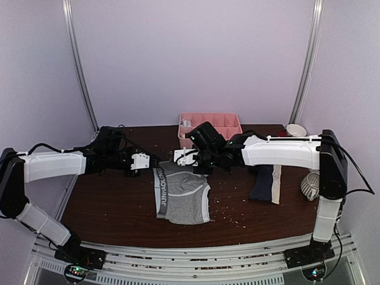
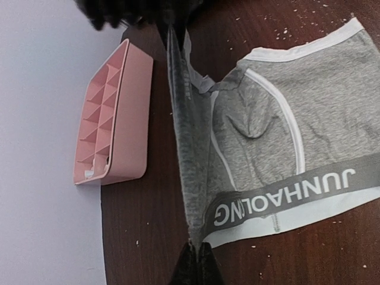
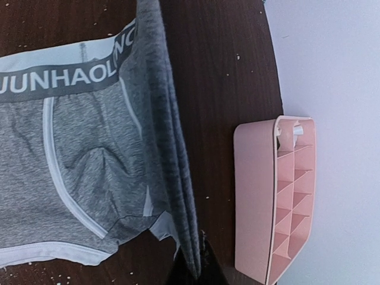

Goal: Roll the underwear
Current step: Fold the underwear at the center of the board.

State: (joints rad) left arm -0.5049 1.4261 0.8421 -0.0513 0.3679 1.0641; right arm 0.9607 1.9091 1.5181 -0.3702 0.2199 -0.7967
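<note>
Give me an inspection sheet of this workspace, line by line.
Surface: dark brown table, scattered with pale crumbs.
Job's things: grey underwear spread out, far edge lifted; navy underwear lying to its right.
Clutter: pink tray, white cup, white ribbed object.
Tools: left tool and right tool both shut on the grey underwear's far edge.
Cables: black cable beside the right arm.
Surroundings: pale walls, metal poles.

Soft, even light was recorded in all views. Only faint shadows were noted on the dark desk (image 1: 119, 202). In the wrist views the grey underwear (image 2: 267, 136) was sharp; the nearest frame edges were dark, blurred.
</note>
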